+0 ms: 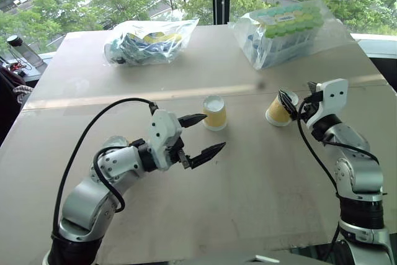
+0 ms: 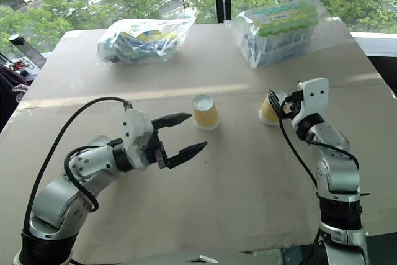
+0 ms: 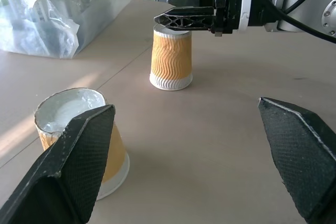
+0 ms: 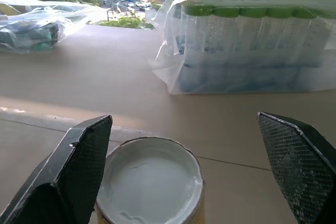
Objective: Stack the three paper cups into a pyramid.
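Orange ribbed right cup (image 1: 280, 111) inverted beneath right gripper (image 1: 298, 98), jaws wide, empty — lower squarely before closing. Left gripper (image 1: 206, 135) open, empty, middle cup (image 1: 214, 113) at its 12 o'clock.

A: Paper cups on the table (image 1: 260, 178)?
B: Three seen, one mostly hidden behind the left arm, the other two upside down: one cup (image 1: 214, 113) centre, another cup (image 1: 279, 110) at three o'clock of it.
A: Bags?
B: Two clear bags: left bag (image 1: 149, 41), right bag (image 1: 286, 29).
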`<state>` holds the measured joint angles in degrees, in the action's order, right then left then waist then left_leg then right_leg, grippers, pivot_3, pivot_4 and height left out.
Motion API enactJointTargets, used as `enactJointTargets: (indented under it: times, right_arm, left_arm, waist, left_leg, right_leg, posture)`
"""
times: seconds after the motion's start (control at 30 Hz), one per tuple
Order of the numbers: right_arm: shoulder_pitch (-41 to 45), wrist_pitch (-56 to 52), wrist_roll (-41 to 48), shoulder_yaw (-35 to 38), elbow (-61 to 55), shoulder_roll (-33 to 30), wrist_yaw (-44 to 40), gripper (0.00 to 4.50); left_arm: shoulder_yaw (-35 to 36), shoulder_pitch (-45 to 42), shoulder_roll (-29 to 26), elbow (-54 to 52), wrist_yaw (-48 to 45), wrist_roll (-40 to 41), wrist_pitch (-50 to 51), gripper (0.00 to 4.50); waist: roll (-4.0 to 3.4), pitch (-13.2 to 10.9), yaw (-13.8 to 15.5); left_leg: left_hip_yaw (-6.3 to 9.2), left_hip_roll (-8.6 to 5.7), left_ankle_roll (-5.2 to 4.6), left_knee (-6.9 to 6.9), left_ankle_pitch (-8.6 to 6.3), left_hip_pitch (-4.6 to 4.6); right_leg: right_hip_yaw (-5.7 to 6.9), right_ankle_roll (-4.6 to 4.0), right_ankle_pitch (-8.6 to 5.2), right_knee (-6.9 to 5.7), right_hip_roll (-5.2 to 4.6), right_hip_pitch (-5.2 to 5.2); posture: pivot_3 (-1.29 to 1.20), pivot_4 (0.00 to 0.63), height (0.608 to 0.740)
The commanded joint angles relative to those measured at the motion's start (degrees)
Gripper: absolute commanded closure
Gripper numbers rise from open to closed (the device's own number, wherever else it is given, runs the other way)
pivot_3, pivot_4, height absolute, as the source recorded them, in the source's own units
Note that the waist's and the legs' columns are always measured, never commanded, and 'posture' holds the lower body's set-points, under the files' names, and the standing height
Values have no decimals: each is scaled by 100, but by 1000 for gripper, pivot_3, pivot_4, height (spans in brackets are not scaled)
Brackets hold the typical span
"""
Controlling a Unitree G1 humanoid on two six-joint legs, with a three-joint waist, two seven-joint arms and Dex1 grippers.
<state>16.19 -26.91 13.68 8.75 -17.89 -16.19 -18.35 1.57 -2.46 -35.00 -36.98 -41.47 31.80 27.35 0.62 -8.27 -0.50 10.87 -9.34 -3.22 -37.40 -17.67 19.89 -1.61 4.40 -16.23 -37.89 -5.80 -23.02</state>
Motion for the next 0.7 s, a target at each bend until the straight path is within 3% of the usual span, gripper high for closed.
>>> enactJointTargets:
  times: [0.03, 0.63, 0.7]
  right_arm:
    - [21, -24, 11, -172, -314, -26, 15, 122]
    - [-185, -57, 70, -177, 87, 210, 208, 122]
    - [-211, -51, 103, -162, 87, 219, 196, 623]
  left_arm:
    - [105, -35, -39, -68, -26, 49, -77, 0]
    - [238, -118, -41, -189, -19, 286, -97, 0]
    - [236, -130, -46, -180, -24, 291, -101, 0]
  waist:
    - [0, 0, 0]
    - [0, 0, -10]
    - [0, 0, -11]
  left_leg:
    - [0, 0, 0, 0, 0, 0]
    - [-1, 0, 0, 0, 0, 0]
    - [-2, 0, 0, -1, 0, 0]
  right_leg:
    - [0, 0, 0, 0, 0, 0]
    - [-1, 0, 0, -2, 0, -3]
    - [-1, 0, 0, -2, 0, -3]
  posture:
    - [0, 150, 740]
    - [0, 150, 740]
    - [0, 150, 740]
